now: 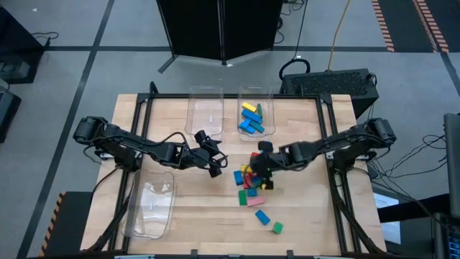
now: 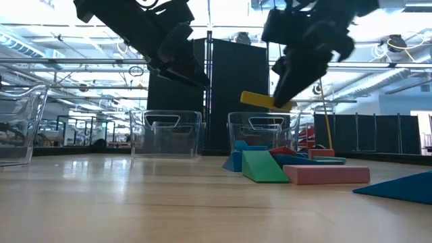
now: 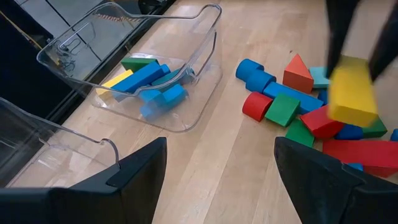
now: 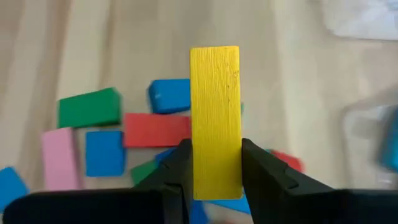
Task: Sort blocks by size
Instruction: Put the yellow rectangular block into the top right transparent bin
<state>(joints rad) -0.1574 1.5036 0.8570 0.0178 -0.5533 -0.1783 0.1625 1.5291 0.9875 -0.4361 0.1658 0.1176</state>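
A pile of coloured blocks (image 1: pixel 251 183) lies on the wooden table right of centre; two more lie nearer the front edge (image 1: pixel 261 216). My right gripper (image 1: pixel 260 162) is over the pile, shut on a long yellow block (image 4: pixel 215 112), which also shows in the low view (image 2: pixel 262 100) and the left wrist view (image 3: pixel 352 93). My left gripper (image 1: pixel 215 164) is open and empty, above the table just left of the pile; its two fingers show wide apart in its wrist view (image 3: pixel 217 171). My right gripper pinches the yellow block's two long sides near one end (image 4: pixel 215 167) between its two fingers (image 4: pixel 178 171). The fingers come slanting down from above and lie across the block. The block is lifted clear above the pile, nearly level, its long free end (image 2: pixel 247 98) sticking out past the fingers.
A clear bin (image 1: pixel 253 115) at the far edge holds several blue, yellow and green blocks (image 3: pixel 146 78). A second clear bin (image 1: pixel 205 109) stands left of it and a third (image 1: pixel 152 205) near the front left. Bare wood lies between the bins and the pile.
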